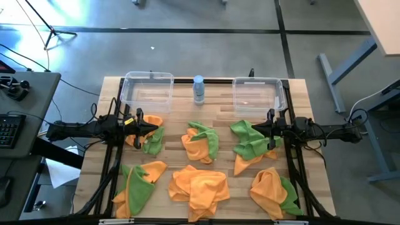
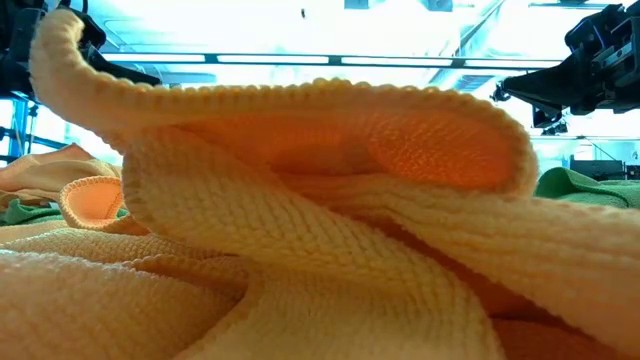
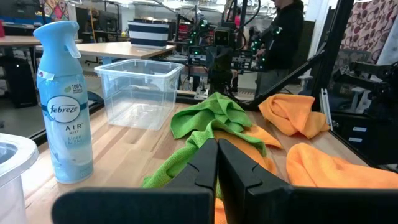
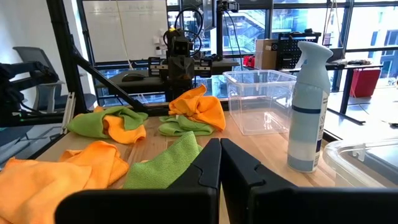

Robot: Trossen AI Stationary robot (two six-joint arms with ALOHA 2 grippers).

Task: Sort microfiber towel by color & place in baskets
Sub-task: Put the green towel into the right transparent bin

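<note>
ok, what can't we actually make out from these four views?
- Low view: a folded orange microfiber towel against the lens hides almost the whole table, both baskets included.
- Left wrist view: the spray bottle label's small print is unreadable.

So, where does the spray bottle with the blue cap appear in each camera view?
High view: the spray bottle stands at the table's far edge, between the two baskets.
Low view: not in it; an orange towel fills the picture.
Left wrist view: the bottle is at the left, beside a clear basket.
Right wrist view: the bottle is at the right, beside a clear basket.
Shared landmark: the baskets flanking the bottle.
</note>
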